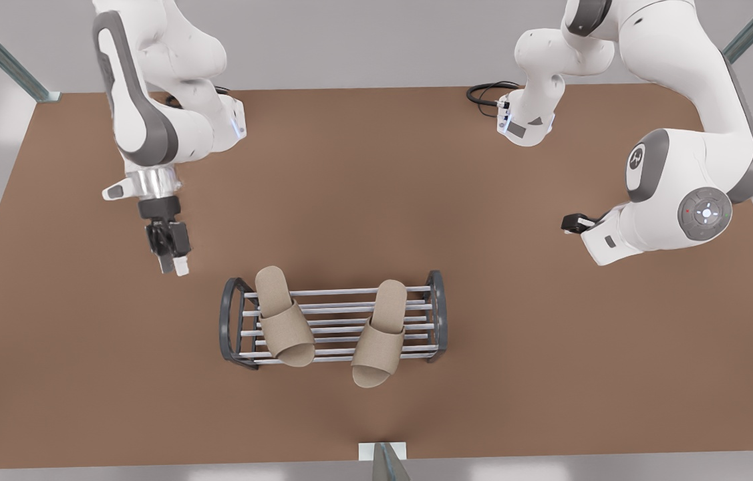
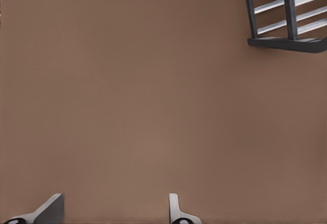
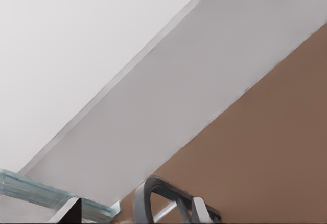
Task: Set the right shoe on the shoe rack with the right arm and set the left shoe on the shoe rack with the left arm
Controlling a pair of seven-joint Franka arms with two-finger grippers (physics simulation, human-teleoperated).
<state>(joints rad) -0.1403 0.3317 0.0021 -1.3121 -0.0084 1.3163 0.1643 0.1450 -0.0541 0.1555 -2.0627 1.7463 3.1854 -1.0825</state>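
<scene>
Both beige slippers, one toward the front view's left and one toward its right, lie across the shoe rack near the table's front edge. The left gripper, released and empty, hovers just beside the rack's end; the right gripper waits well apart, its fingers spread. Placement looks complete; only retreat seems left.

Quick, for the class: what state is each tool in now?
Left tool: open, empty, over the brown table near the dark-grey metal shoe rack.
Right tool: open, empty, beyond the rack's other end.
</scene>
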